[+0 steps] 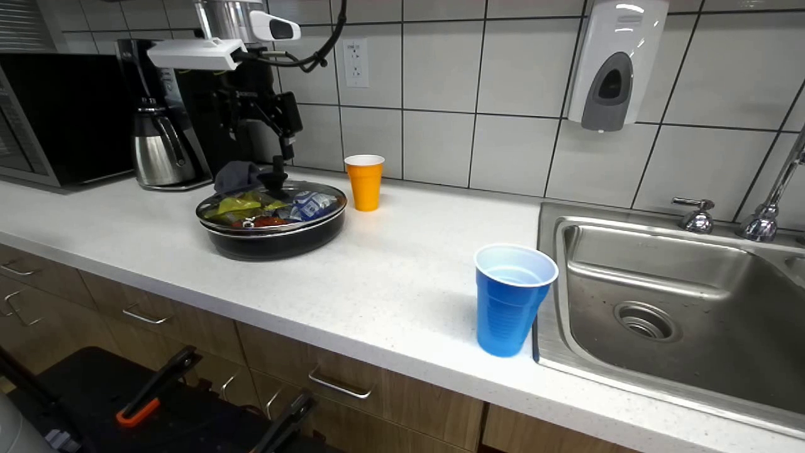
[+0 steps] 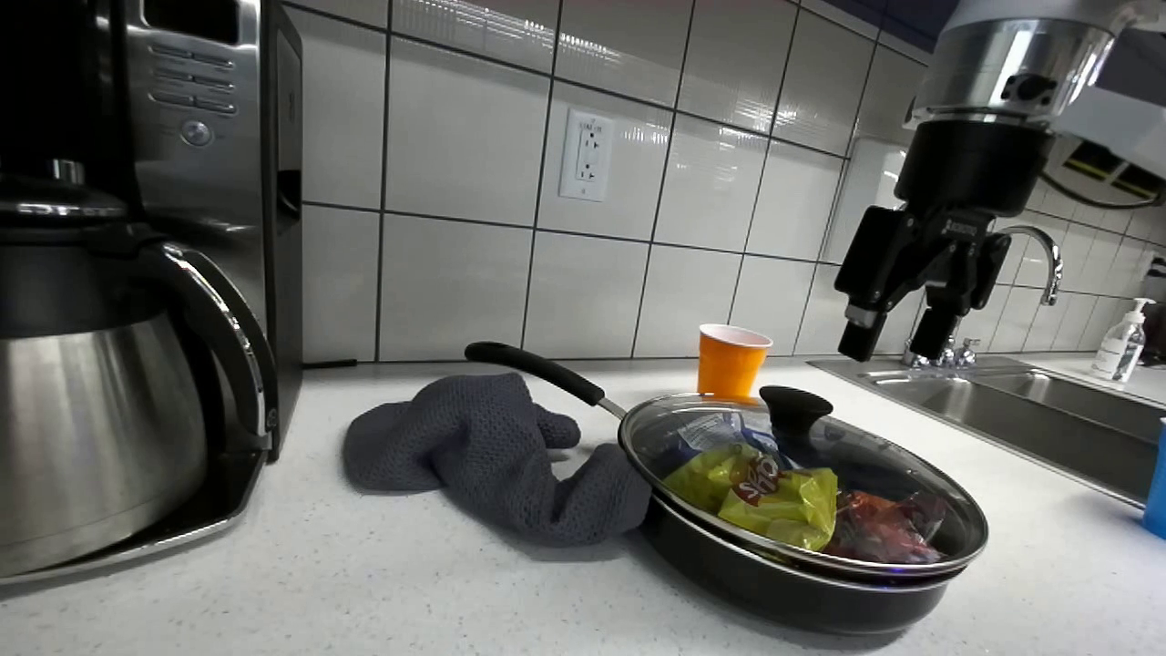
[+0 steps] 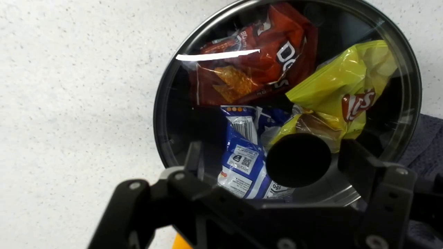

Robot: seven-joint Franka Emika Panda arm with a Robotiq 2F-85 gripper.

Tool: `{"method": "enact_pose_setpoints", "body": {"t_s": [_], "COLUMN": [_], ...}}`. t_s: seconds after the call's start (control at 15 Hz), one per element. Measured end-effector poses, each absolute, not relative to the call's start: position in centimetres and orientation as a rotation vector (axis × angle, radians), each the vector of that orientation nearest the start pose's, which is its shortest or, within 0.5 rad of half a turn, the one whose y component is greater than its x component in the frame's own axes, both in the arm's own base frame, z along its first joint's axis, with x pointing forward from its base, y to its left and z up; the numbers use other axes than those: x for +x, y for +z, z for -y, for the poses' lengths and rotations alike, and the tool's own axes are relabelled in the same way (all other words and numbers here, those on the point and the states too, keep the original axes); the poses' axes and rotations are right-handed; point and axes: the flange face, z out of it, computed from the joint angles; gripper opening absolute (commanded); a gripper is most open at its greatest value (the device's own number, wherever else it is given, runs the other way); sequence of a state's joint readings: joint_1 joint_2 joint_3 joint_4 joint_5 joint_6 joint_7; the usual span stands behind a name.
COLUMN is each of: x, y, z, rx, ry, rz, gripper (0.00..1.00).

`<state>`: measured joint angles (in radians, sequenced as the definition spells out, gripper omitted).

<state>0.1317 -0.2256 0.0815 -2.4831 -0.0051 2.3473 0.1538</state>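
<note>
White speckled countertop (image 1: 409, 277) along a white tiled wall (image 1: 440, 69). Stainless-steel sink (image 1: 553, 333) set into it at the far end from the towel.

Round black metal frying pan (image 2: 792, 601) on the counter, long black handle (image 2: 537, 366) pointing wallward. Over it, a round clear-glass lid (image 2: 861, 460) with a silver metal edge.

Dark grey knitted-looking cloth towel (image 2: 510, 456), crumpled, close against the pan; contact uncertain. Worth keeping the lid's edge off it.

Black 2-fingered metal gripper (image 2: 894, 341): fingers spread wide, nothing between them, hanging above the lid, tips downward, clear of the glass.

Under the glass, 3 crinkled plastic snack bags: red bag (image 3: 266, 65), yellow bag (image 3: 339, 90), blue bag (image 3: 245, 148).

Orange plastic cup with white rim (image 1: 365, 185), upright near the pan, wall side. Light, likely easy to knock; leave it room.

Smallest: black rounded knob (image 3: 298, 160) on the lid. My reading: lining up over it is the step in hand. It lies nearer the towel-side finger in the wrist view, so a slight shift towelward seems called for before lowering. Then straight down, tips astride the narrow neck, stopping short of the glass. Squeeze evenly; keep the lid level.
</note>
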Motion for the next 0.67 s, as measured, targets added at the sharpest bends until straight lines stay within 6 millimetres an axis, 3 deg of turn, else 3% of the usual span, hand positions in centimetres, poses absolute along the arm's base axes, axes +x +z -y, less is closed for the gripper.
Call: {"method": "enact_pose_setpoints", "body": {"t_s": [0.27, 0.67], "x": [44.3, 43.8], "y": [37.5, 36.6], "z": [-7.8, -6.8], "rx": [-3.146, -3.149], "ry": [-0.120, -0.086], "rz": [0.050, 0.045], "gripper": [1.00, 1.00]}}
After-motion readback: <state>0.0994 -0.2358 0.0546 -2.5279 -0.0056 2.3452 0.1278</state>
